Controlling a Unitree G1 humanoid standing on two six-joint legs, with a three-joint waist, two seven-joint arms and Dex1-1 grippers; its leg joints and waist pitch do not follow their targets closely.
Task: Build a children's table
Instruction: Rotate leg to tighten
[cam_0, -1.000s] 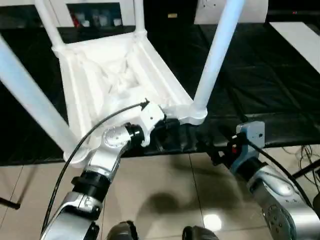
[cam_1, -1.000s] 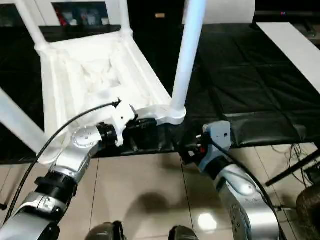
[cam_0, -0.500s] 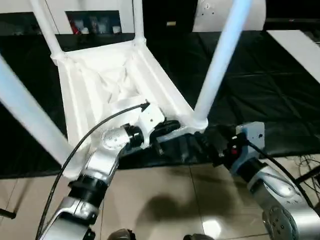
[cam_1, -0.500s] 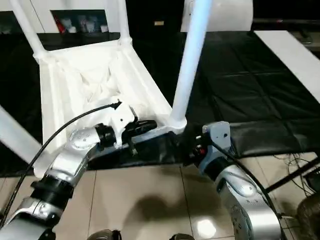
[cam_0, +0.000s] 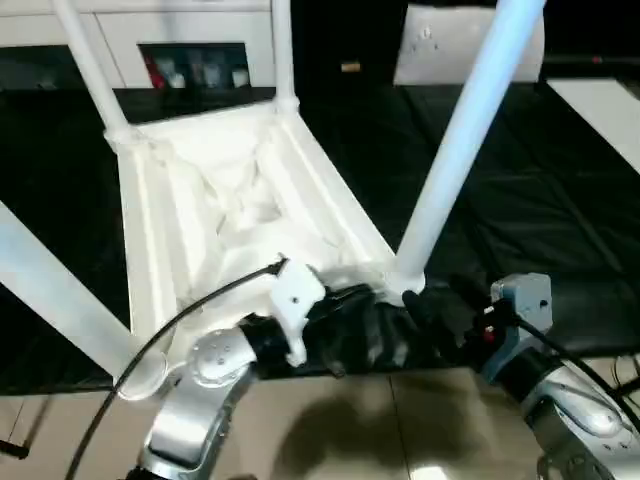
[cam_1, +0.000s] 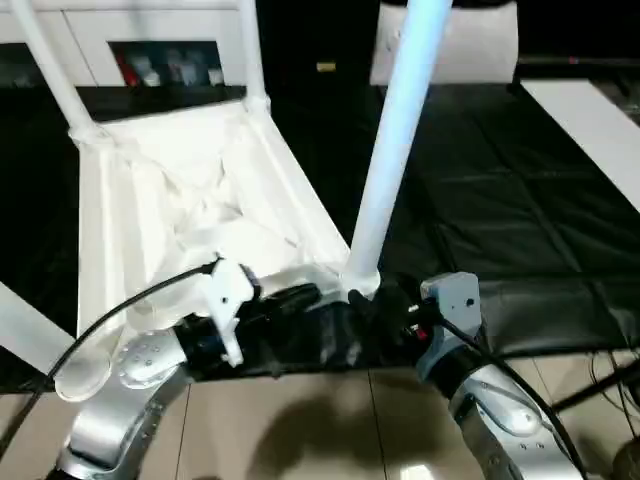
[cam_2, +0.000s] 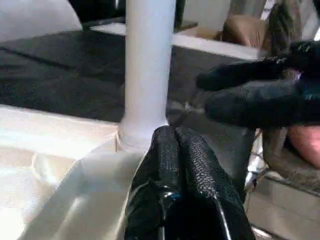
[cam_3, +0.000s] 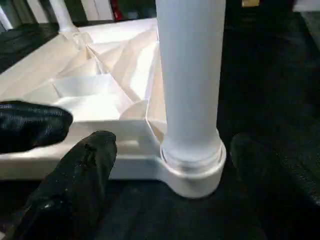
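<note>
Tabletop: upside down on the black counter, ribbed underside up, near edge at the counter's front.
Near-right leg: upright in its corner socket, standing between the spread right fingers.
Left fingers: pressed together, tips against the tabletop rim just beside that socket; holding nothing.
Right fingers: wide apart either side of the socket, contact not clear.
Other legs: standing in their corners.
Room: white cabinet behind the counter, tiled floor below.

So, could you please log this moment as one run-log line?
table: tabletop upside down, four legs up | left gripper: shut, by near-right leg socket | right gripper: open, straddling that leg's base
</note>
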